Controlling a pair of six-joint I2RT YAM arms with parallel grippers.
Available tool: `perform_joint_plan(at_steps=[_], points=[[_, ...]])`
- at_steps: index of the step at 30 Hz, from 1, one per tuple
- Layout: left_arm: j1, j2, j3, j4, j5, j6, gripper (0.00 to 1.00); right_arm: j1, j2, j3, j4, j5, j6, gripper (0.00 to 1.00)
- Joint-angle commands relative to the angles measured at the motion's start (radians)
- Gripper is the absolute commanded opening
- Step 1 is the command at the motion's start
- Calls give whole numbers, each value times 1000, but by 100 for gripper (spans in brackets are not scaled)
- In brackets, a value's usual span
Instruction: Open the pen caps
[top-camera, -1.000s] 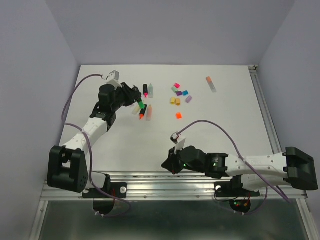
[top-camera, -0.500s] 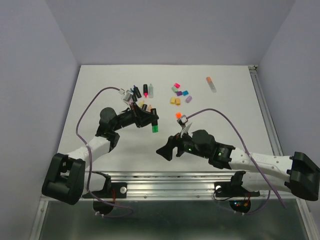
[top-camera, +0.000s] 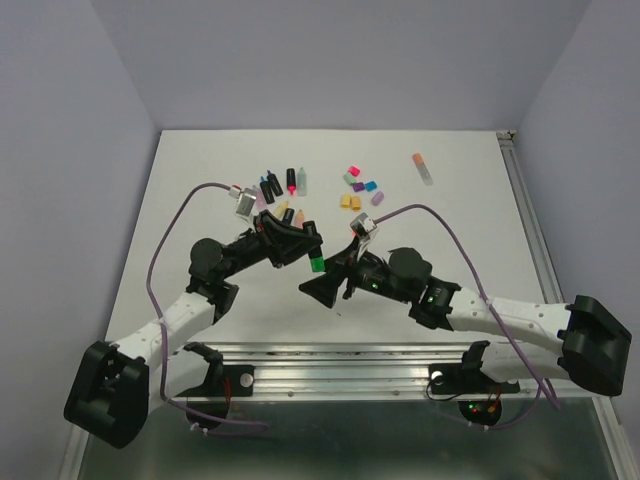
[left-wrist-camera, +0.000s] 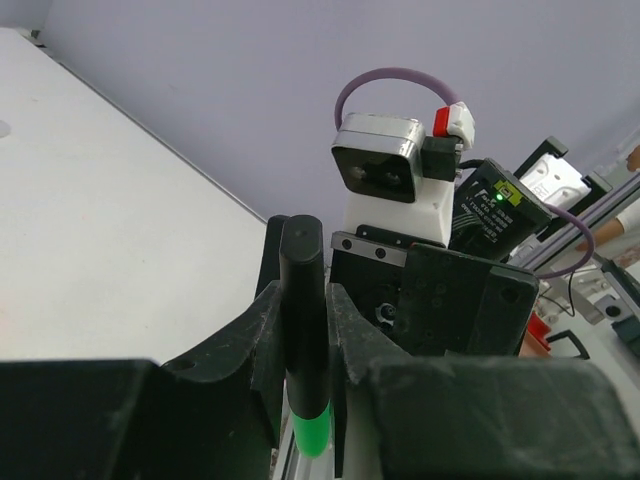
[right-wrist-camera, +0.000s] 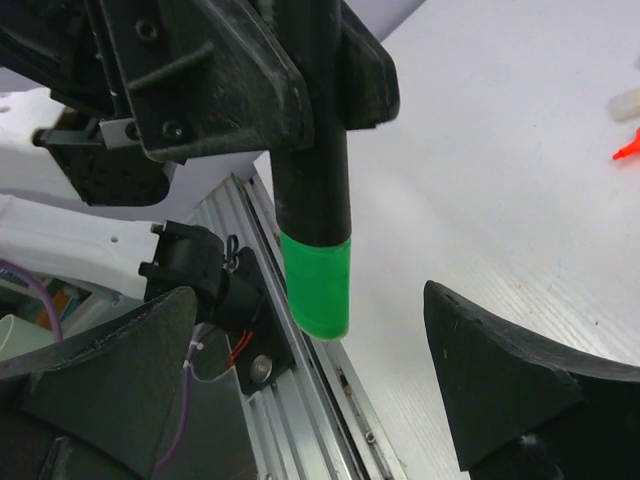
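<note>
An aluminium rail (top-camera: 340, 355) edges the near side of a plain white worktop (top-camera: 450, 220). Just beyond it, near the middle, the left hand (top-camera: 300, 243) is clenched round a black-barrelled pen (left-wrist-camera: 303, 300), lifted off the surface with its green cap (right-wrist-camera: 317, 283) still on and pointing down. The right hand (top-camera: 318, 288) faces it, its fingers (right-wrist-camera: 500, 390) spread wide and clear of the cap. Farther back lie loose caps (top-camera: 358, 188) in bright colours and, to their left, other pens (top-camera: 285, 190). Lavender walls (top-camera: 340, 60) close the room.
</note>
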Motion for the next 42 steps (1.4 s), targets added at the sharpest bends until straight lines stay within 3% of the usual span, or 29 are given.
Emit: perform_joint_plan(at_steps=[1, 8, 17, 27, 31, 35, 42], points=[[-14, -38, -16, 56, -43, -21, 0, -2, -9, 70, 141, 7, -26, 100], [-29, -47, -18, 56, -69, -23, 0, -4, 23, 89, 204, -40, -7, 98], [-32, -42, -15, 51, -92, -26, 0, -4, 67, 115, 227, -117, 36, 67], [-38, -70, -27, 60, -66, -24, 0, -4, 74, 107, 256, -99, 40, 56], [-40, -99, -39, 62, -67, -31, 0, -4, 72, 110, 264, -96, 32, 40], [-40, -122, -50, 57, -86, -29, 0, -2, 69, 113, 263, -135, 24, 1], [-40, -90, -29, 56, -100, -29, 0, -4, 55, 60, 301, -221, -3, 1]])
